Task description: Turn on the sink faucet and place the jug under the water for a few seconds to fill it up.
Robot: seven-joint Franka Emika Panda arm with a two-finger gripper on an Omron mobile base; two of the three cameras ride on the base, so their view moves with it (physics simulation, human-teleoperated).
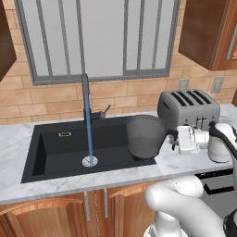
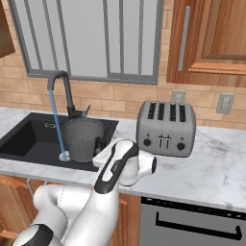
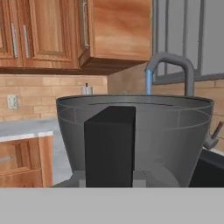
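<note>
Water (image 1: 89, 134) runs in a thin blue stream from the tall dark faucet (image 1: 85, 99) down to the drain of the black sink (image 1: 51, 148). My gripper (image 1: 172, 138) is shut on the black handle of the dark grey jug (image 1: 146, 136). The jug is upright over the right end of the basin, well to the right of the stream. In the right base view the jug (image 2: 82, 139) stands just right of the water (image 2: 57, 127) and faucet (image 2: 65, 91). In the hand view the handle (image 3: 109, 146) fronts the jug (image 3: 175, 131), with the spout (image 3: 175, 65) behind.
A silver four-slot toaster (image 1: 187, 109) sits on the marble counter (image 1: 14, 139) just behind my wrist, right of the sink. Wall outlets (image 1: 216, 84) and upper cabinets (image 2: 211, 38) are above it. A window (image 1: 99, 37) is behind the faucet.
</note>
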